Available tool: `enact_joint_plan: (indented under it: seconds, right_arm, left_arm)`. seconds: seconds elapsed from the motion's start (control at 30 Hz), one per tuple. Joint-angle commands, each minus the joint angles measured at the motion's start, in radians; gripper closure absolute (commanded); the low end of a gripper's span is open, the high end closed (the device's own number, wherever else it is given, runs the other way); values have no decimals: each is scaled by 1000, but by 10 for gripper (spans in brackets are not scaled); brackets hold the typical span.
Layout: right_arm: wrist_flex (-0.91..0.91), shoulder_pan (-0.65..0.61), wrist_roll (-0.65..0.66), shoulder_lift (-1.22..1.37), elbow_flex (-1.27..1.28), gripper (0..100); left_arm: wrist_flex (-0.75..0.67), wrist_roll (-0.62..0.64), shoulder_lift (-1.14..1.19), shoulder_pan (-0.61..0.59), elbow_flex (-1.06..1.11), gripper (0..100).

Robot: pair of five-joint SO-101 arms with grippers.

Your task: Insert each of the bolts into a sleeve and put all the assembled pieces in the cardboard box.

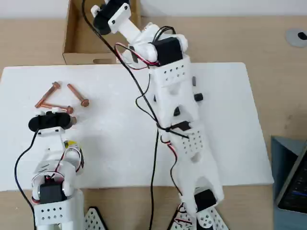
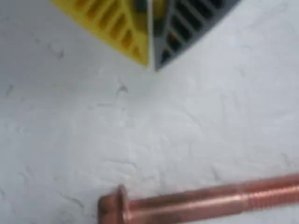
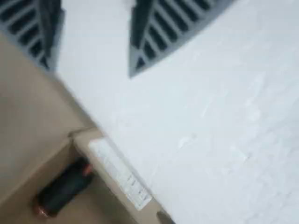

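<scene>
**Clerk:** Entry one, bolts. Location to be given.

**Checker:** Copper bolts are listed loose on the white mat, clustered near the left arm. Two of them meet at one end. In the left wrist view, one bolt is recorded lying flat on the mat, near the left jaws but apart from them.

**Clerk:** Entry two, sleeves and container.

**Checker:** A dark sleeve, with copper showing at its ends, is logged lying on the floor of the cardboard box. The box is placed on the desk, just beyond the far edge of the mat.

**Clerk:** Entry three, left jaws. State to be noted.

**Checker:** Clenched. The yellow finger and the dark finger are pressed tip to tip just above the mat, and nothing is gripped.

**Clerk:** Entry four, right jaws.

**Checker:** Released. The two dark fingers are held well apart. The right arm is stretched across the mat, and the right jaws are positioned beside the cardboard box.
</scene>
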Motion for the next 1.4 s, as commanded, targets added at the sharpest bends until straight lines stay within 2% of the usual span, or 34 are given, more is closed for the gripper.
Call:
enact_joint_plan:
  seconds: [0.0, 0.13, 0.33, 0.57, 0.97, 1.13, 1.37]
  right_arm:
    - [31, 35, -71, -117, -50, 875]
    - [32, 44, -118, -154, -48, 875]
    - [32, 47, -121, -222, 24, 875]
    - [32, 77, -196, -441, 404, 875]
    - [31, 133, -198, -829, 1147, 875]
    - [9, 189, -198, -874, 1374, 875]
    - [-152, 239, -190, -872, 1572, 873]
  left_arm:
    - [-18, -6, -8, 0, -5, 998]
    - [-18, -6, -8, -2, -5, 998]
    - [-18, -6, -8, -3, -5, 998]
    - [-18, -6, -8, -3, -5, 998]
    - [-18, -6, -8, -5, -5, 998]
    - [-18, -6, -8, -5, -5, 998]
    - [-18, -6, -8, -5, -5, 998]
